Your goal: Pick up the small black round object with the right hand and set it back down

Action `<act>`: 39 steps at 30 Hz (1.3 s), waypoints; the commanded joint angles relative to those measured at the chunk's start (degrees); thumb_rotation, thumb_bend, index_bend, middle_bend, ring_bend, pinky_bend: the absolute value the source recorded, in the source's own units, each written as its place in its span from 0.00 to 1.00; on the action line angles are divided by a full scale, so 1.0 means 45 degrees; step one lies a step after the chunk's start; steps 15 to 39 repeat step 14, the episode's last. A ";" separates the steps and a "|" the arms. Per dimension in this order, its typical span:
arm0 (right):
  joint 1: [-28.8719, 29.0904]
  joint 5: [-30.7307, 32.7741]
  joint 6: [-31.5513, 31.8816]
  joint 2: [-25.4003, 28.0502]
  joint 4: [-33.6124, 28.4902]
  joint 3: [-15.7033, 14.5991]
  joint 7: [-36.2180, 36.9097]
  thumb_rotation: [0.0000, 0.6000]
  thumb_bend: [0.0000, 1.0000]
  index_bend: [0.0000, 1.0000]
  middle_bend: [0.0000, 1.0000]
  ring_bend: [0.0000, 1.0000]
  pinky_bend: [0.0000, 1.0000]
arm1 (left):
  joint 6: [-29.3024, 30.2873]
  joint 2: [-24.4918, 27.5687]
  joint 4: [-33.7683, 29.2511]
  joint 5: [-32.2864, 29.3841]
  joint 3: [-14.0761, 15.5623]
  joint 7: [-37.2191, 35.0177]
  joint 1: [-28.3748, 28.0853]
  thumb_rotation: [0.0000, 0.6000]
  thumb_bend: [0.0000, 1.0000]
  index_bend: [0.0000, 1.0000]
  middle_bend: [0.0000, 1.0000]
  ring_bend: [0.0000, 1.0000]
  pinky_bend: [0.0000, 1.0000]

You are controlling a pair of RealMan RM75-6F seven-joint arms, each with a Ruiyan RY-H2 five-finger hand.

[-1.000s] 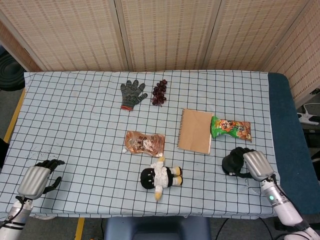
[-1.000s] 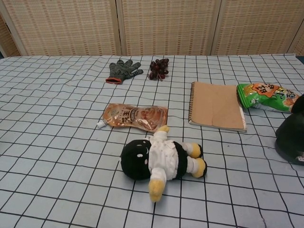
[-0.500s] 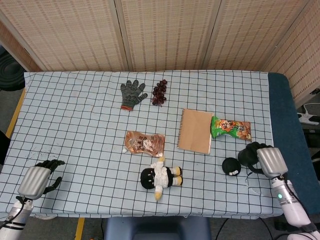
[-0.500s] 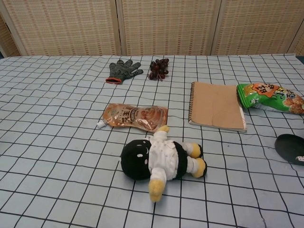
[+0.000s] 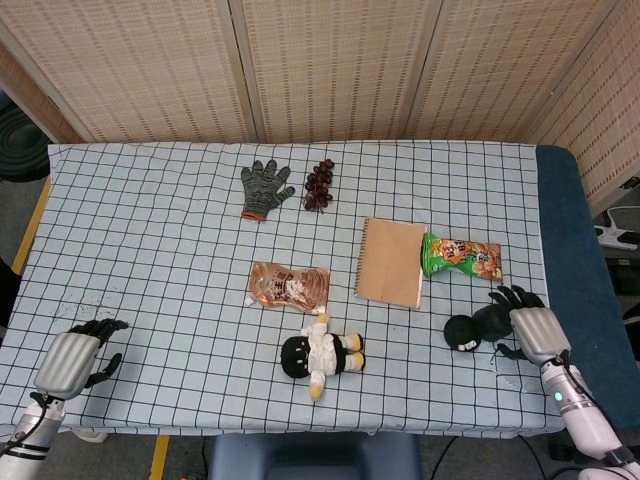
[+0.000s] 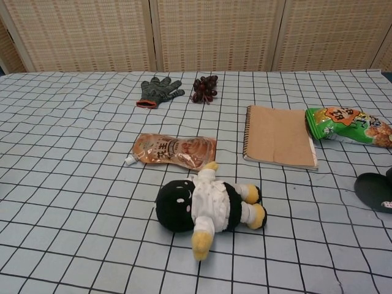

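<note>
The small black round object (image 5: 461, 333) lies flat on the checked cloth near the front right; the chest view shows it as a dark disc (image 6: 374, 191) cut by the right edge. My right hand (image 5: 528, 328) is just to its right, dark fingers (image 5: 497, 316) spread around a second black object beside the disc, nothing gripped. My left hand (image 5: 72, 358) hovers over the table's front left corner, fingers apart and empty. Neither hand's body shows in the chest view.
A green snack bag (image 5: 462, 258) and a brown notebook (image 5: 391, 262) lie just behind the object. A plush doll (image 5: 321, 355) and an orange pouch (image 5: 289, 287) sit mid-table. A grey glove (image 5: 264, 187) and dark grapes (image 5: 319, 184) lie far back. The table's right edge (image 5: 541, 250) is close.
One second ago the right hand covered the black object. It drew right, taking a second black object off the first, then came back closer with fingers spread. Left hand unchanged.
</note>
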 commanded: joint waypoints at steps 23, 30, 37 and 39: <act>-0.1167 -0.3781 0.4616 -0.0592 0.1281 -0.0276 0.2893 1.00 0.09 0.07 0.01 0.00 0.05 | -0.0311 -0.0042 0.0167 -0.0279 -0.0055 0.0117 -0.0054 1.00 0.39 0.29 0.34 0.35 0.49; -0.1167 -0.3781 0.4616 -0.0592 0.1281 -0.0276 0.2893 1.00 0.09 0.07 0.01 0.00 0.05 | -0.0311 -0.0042 0.0167 -0.0279 -0.0055 0.0117 -0.0054 1.00 0.39 0.29 0.34 0.35 0.49; -0.1167 -0.3781 0.4616 -0.0592 0.1281 -0.0276 0.2893 1.00 0.09 0.07 0.01 0.00 0.05 | -0.0311 -0.0042 0.0167 -0.0279 -0.0055 0.0117 -0.0054 1.00 0.39 0.29 0.34 0.35 0.49; -0.1167 -0.3781 0.4616 -0.0592 0.1281 -0.0276 0.2893 1.00 0.09 0.07 0.01 0.00 0.05 | -0.0311 -0.0042 0.0167 -0.0279 -0.0055 0.0117 -0.0054 1.00 0.39 0.29 0.34 0.35 0.49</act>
